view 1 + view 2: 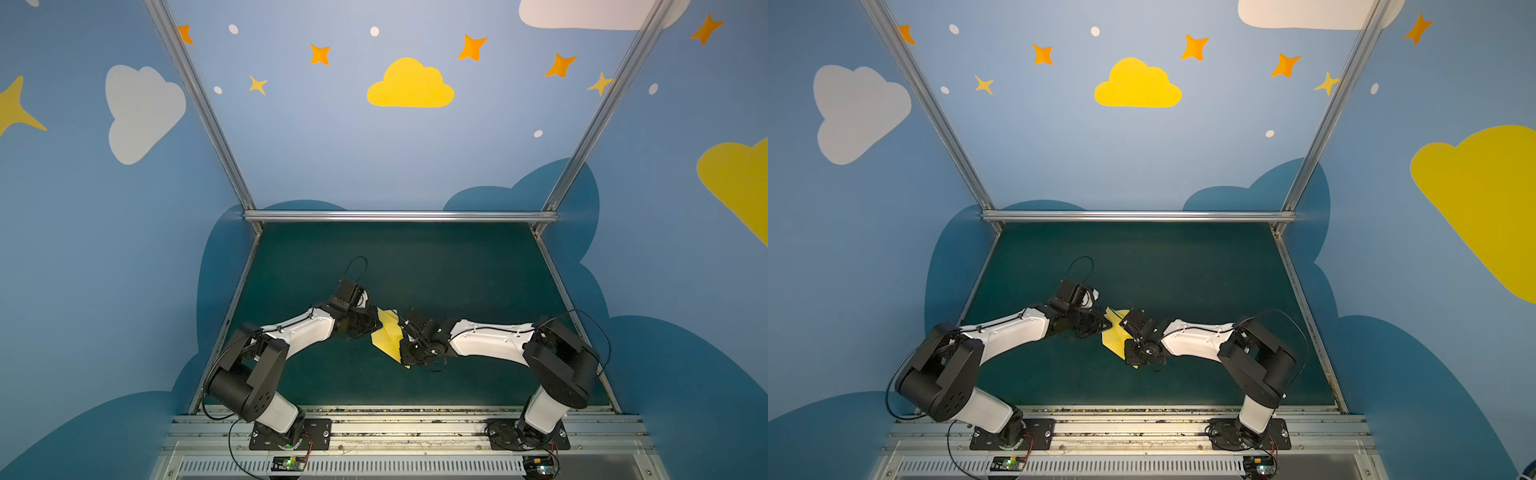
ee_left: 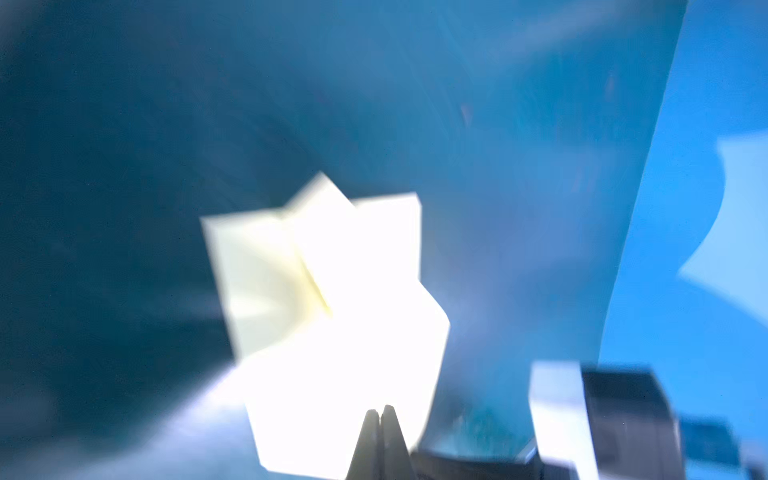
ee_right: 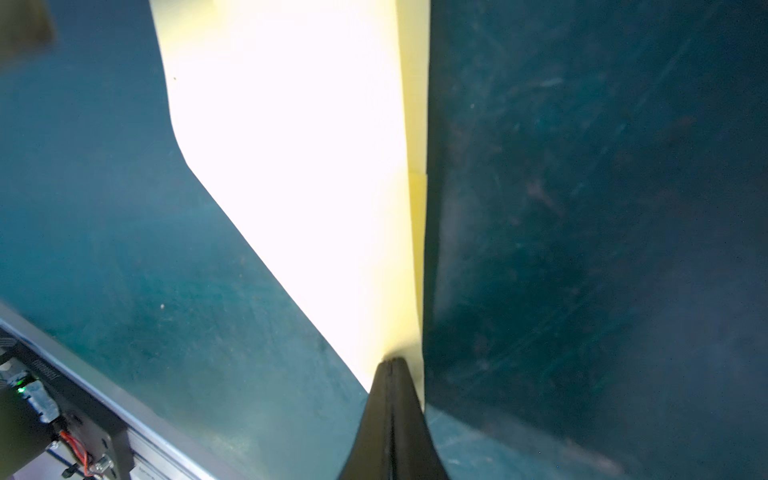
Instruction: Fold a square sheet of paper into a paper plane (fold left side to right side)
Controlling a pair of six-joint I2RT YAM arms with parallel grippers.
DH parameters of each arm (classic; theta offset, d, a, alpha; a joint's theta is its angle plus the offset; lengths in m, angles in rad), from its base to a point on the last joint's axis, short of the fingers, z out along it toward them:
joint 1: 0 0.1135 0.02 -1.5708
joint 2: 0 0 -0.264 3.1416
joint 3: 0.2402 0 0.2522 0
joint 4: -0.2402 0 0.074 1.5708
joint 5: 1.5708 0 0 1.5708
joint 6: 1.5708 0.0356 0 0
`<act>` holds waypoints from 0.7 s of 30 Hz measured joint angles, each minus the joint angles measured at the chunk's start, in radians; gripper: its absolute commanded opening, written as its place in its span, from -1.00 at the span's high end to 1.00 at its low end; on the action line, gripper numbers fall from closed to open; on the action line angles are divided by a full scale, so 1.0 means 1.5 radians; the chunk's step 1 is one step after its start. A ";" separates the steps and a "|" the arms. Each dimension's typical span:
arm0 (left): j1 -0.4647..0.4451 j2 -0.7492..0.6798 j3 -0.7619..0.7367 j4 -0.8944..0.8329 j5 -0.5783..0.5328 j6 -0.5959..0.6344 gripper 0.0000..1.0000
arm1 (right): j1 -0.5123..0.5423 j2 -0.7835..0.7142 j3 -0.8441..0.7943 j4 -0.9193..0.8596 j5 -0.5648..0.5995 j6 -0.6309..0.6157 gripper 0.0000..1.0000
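Blue walls (image 1: 332, 145) painted with clouds and stars close round a dark green tabletop mat (image 1: 415, 257). In both top views the two arms meet at mid-table over a pale yellow, creased and pointed paper plane (image 1: 388, 337). It sits between the left gripper (image 1: 374, 325) and the right gripper (image 1: 402, 338), each touching one side of it. Whether it rests on the mat or hangs just clear cannot be told from above.

From the left wrist, in a smeared picture, the left gripper (image 2: 379, 413) has its fingers pressed together against the glaring paper plane (image 2: 345, 332). Whether a layer is caught between them is unclear.

From the right wrist, the right gripper (image 3: 392, 365) is clamped on the narrow end of the paper plane (image 3: 299, 166), and a long crease runs away from its tips above the mat (image 3: 582, 208).

The folding looks nearly done, with the wings being set. Doing this step well likely means holding the right pinch firm on the crease while the left works slowly along the fold. The layers should be kept square, with no pull between the arms that could tear or skew the thin paper.
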 measured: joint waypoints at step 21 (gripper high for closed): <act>-0.099 0.067 0.008 -0.005 -0.022 0.053 0.93 | 0.002 -0.004 -0.009 0.009 0.005 0.039 1.00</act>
